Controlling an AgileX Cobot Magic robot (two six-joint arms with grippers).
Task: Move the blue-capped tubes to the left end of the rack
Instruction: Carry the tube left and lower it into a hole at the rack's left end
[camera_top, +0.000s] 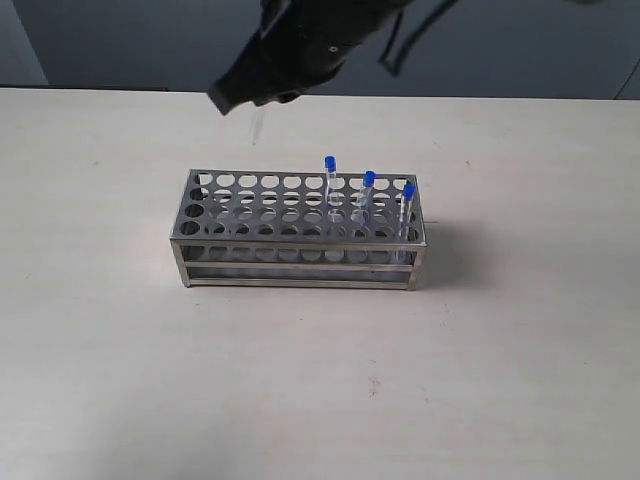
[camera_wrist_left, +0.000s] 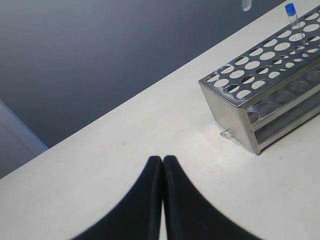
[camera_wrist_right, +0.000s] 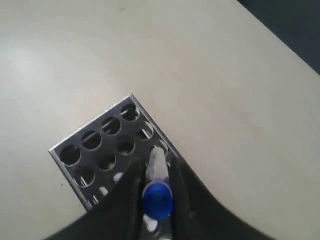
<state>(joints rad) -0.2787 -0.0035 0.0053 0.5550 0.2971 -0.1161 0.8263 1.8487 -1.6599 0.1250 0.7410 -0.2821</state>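
As it hangs above the rack (camera_top: 300, 246), the right gripper (camera_wrist_right: 156, 174) pinches a blue-capped tube (camera_wrist_right: 158, 199).

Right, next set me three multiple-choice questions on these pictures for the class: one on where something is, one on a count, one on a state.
1. Where is the tube held by the right gripper?
A. Up in the air over the rack
B. Lying flat beside the rack
C. Standing in the rack

2. How many blue-capped tubes stand in the rack?
A. One
B. Three
C. Five

3. How is the left gripper?
A. Wide open
B. Shut on a tube
C. Shut and empty

Answers:
1 A, the right wrist view shows it pinched above the holes.
2 B, three blue caps rise from the rack's right part.
3 C, its jaws touch with nothing between.
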